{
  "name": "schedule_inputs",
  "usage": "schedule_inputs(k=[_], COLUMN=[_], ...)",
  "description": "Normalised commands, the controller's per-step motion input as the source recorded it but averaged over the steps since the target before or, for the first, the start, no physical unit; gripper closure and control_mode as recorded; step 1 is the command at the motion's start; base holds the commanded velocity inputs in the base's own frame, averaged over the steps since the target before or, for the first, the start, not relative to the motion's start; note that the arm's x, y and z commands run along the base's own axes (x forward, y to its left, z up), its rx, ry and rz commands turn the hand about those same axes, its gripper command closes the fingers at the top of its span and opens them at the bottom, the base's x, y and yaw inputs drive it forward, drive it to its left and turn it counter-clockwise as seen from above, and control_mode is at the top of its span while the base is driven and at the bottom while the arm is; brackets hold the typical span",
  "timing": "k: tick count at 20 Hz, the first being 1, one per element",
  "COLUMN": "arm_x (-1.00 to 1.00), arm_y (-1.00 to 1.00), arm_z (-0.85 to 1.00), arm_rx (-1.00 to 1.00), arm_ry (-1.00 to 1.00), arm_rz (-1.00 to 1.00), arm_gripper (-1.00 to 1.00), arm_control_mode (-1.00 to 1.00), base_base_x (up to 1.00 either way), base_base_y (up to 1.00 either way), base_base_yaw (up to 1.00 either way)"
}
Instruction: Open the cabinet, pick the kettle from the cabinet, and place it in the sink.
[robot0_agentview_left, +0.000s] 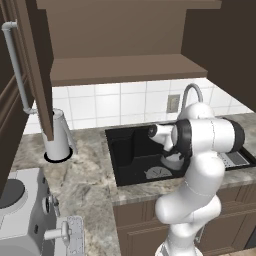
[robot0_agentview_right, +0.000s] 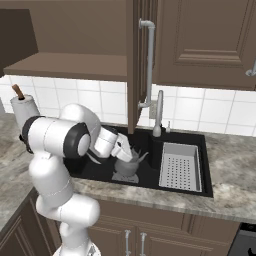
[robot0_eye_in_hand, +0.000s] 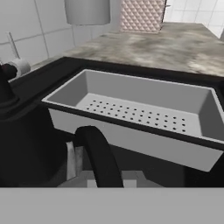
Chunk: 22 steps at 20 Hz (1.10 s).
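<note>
Grey metal marks the kettle (robot0_agentview_right: 128, 164), which sits low inside the black sink (robot0_agentview_right: 150, 182), just beside the grey perforated tray (robot0_agentview_right: 181, 167) that occupies the basin's right part. The gripper (robot0_agentview_right: 125, 150) is clamped on the kettle's dark arched handle (robot0_eye_in_hand: 99, 157), jaws closed around it from above. Behind the basin stands the tall silver faucet (robot0_agentview_right: 158, 112). Overhead, the cabinet (robot0_agentview_right: 70, 66) is open, its door (robot0_agentview_right: 138, 60) swung outward and its lighter brown shelf bare. A white paper-towel roll (robot0_agentview_right: 25, 111) stands on the grey marbled counter (robot0_agentview_right: 235, 195).
</note>
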Motion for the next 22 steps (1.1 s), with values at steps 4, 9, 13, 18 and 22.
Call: schedule_inputs(k=[4,9,13,18,22], arm_x=[0.11,0.14,0.22,0.16,0.01], arm_y=[-0.07,-0.06,-0.04,-0.06,0.0], arm_z=[-0.23,-0.2,-0.22,-0.21,-0.29], arm_rx=[0.0,0.01,0.0,0.0,0.0], arm_ry=[0.0,0.0,0.0,0.0,-0.01], arm_rz=[-0.02,0.0,0.0,0.0,0.0], arm_gripper=[1.0,1.0,1.0,1.0,1.0], arm_control_mode=[-1.0,-1.0,-1.0,-1.0,-1.0], base_base_x=[0.0,0.0,0.0,0.0,0.0], base_base_y=[0.0,0.0,0.0,0.0,0.0], base_base_yaw=[0.0,0.0,0.0,0.0,0.0])
